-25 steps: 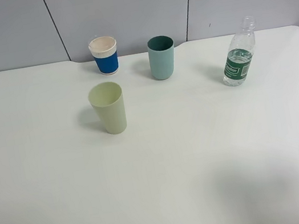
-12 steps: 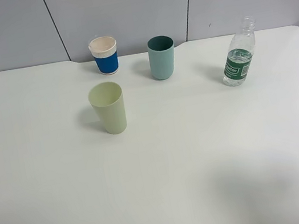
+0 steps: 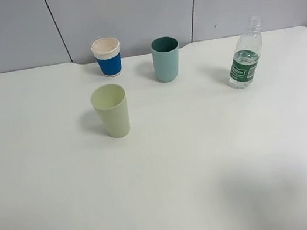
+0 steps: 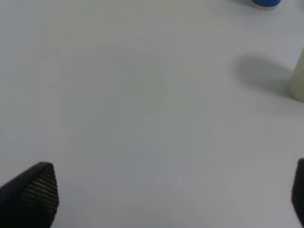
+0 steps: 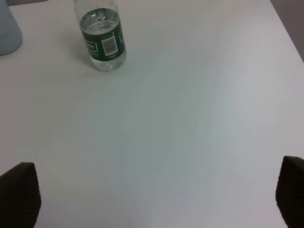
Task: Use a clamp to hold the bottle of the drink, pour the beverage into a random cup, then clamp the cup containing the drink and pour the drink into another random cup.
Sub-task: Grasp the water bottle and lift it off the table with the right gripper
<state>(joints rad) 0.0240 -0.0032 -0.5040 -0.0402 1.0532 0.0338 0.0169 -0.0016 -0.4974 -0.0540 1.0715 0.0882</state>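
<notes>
The uncapped clear bottle with a green label stands upright at the table's back right, and the clear beverage is inside it. In the right wrist view the bottle is well ahead of my right gripper, whose dark fingertips stand wide apart, open and empty. The pale yellow-green cup stands upright left of centre. Its edge shows in the left wrist view, far from my open, empty left gripper. Neither arm shows in the exterior high view.
A teal cup stands at the back centre, and its side shows beside the bottle in the right wrist view. A white cup with a blue band stands at the back left. The white table ends at a grey wall behind.
</notes>
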